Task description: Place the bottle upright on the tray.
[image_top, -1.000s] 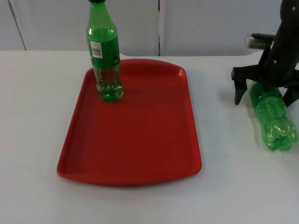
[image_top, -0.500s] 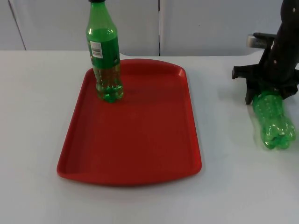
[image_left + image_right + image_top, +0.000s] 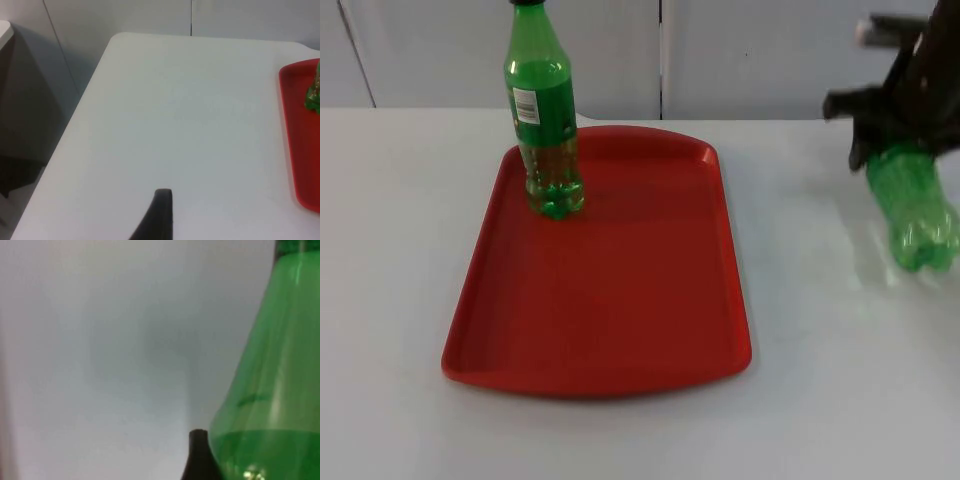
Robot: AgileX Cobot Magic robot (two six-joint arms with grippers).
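One bottle (image 3: 545,120) upright on tray (image 3: 610,310), right tool (image 3: 890,130) clamping second bottle (image 3: 917,215)

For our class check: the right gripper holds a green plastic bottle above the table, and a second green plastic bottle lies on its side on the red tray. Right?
Not quite. In the top view the second green plastic bottle stands upright on the red tray, not on its side. The right gripper does hold the other green bottle above the table.

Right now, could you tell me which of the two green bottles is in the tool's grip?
The bottle right of the tray, held tilted by the right tool; the other bottle stands on the tray.
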